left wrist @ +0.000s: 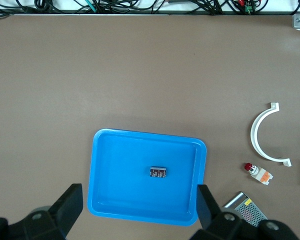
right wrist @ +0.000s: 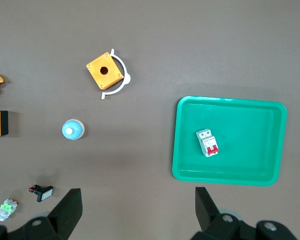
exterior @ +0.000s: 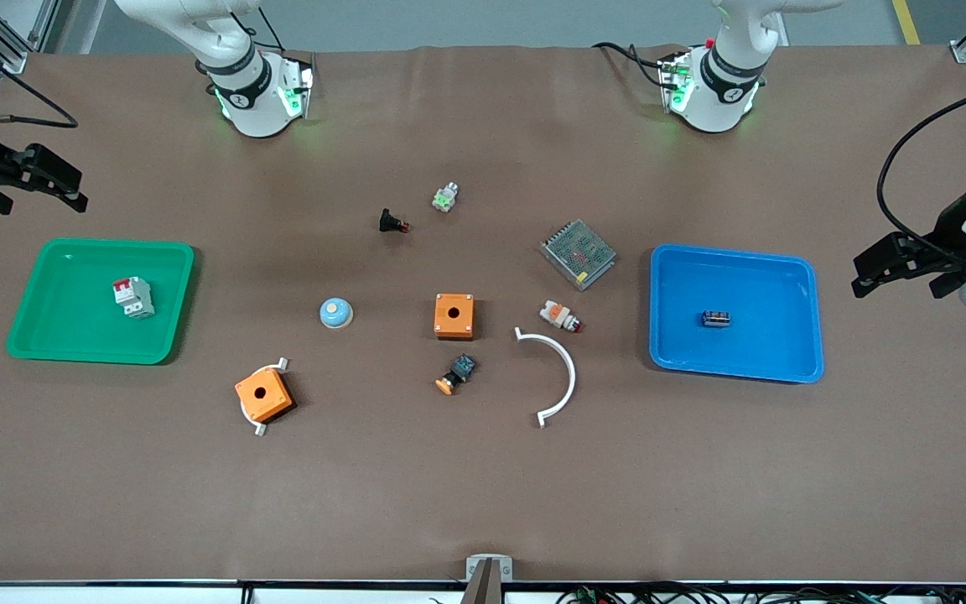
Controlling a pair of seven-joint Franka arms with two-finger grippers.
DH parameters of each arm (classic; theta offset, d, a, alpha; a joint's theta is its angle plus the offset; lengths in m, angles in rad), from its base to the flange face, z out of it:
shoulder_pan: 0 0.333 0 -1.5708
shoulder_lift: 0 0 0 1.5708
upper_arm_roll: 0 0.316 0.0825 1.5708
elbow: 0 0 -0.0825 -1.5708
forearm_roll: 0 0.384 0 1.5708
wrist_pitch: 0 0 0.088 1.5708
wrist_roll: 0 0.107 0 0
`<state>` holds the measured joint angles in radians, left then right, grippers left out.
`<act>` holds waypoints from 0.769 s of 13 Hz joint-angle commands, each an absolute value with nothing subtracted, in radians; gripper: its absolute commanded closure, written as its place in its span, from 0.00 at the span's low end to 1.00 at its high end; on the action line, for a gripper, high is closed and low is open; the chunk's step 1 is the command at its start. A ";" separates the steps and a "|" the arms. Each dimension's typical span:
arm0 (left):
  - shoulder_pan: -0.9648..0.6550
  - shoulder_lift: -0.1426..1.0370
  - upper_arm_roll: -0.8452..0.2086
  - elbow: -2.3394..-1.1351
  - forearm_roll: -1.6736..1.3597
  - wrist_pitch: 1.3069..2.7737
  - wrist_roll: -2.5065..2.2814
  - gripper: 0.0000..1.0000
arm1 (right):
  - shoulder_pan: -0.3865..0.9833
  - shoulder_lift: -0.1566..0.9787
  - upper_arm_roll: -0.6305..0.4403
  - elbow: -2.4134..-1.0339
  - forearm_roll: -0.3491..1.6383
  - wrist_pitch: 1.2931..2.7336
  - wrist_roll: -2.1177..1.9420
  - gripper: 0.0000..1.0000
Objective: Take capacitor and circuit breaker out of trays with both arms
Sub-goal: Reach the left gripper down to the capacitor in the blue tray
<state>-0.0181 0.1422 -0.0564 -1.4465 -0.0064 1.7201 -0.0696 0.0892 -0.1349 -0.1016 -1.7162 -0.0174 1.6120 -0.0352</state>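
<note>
The right hand (exterior: 72, 191) hangs above the counter (exterior: 483, 486) at the right arm's end, at about 9 o'clock of the front view, just above the green tray's far edge. Its fingers (right wrist: 65, 210) are spread wide and hold nothing. The green tray (exterior: 30, 335) lies below it, and the breaker (exterior: 132, 297) lies inside this tray, a little toward its 3 o'clock side, with the red part pointing to about 11 o'clock.

Next, at about 8 o'clock from the centre, an orange box (exterior: 263, 394) sits on a small white clip (exterior: 283, 364). A blue dome (exterior: 335, 313) stands at 1 o'clock from this box. A small black part (exterior: 391, 222) and a green-and-white part (exterior: 445, 198) lie toward 12 o'clock. A second orange box (exterior: 454, 315) is in the middle, and a black-and-orange button (exterior: 456, 374) lies just nearer to the camera than it.

A white curved strip (exterior: 563, 369) and a white-and-orange plug (exterior: 559, 316) follow, with a grey metal box (exterior: 578, 253) at 12 o'clock from them.

The blue tray (exterior: 676, 352) lies toward the left arm's end, and the capacitor (exterior: 716, 318) lies flat near its middle. The left hand (exterior: 869, 273) hangs at 3 o'clock, beside this tray's edge, over the bare counter. Its fingers (left wrist: 70, 202) are also wide apart and empty.
</note>
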 commanded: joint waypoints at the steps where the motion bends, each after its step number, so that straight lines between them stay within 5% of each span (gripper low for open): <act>1: -0.026 0.146 -0.058 -1.440 0.014 1.703 -0.097 0.00 | 0.078 -0.137 -0.098 -1.720 -0.006 1.618 -0.051 0.00; 10: -0.035 0.198 -0.071 -1.571 0.014 1.619 -0.083 0.00 | 0.077 -0.132 -0.098 -1.727 -0.006 1.634 -0.052 0.00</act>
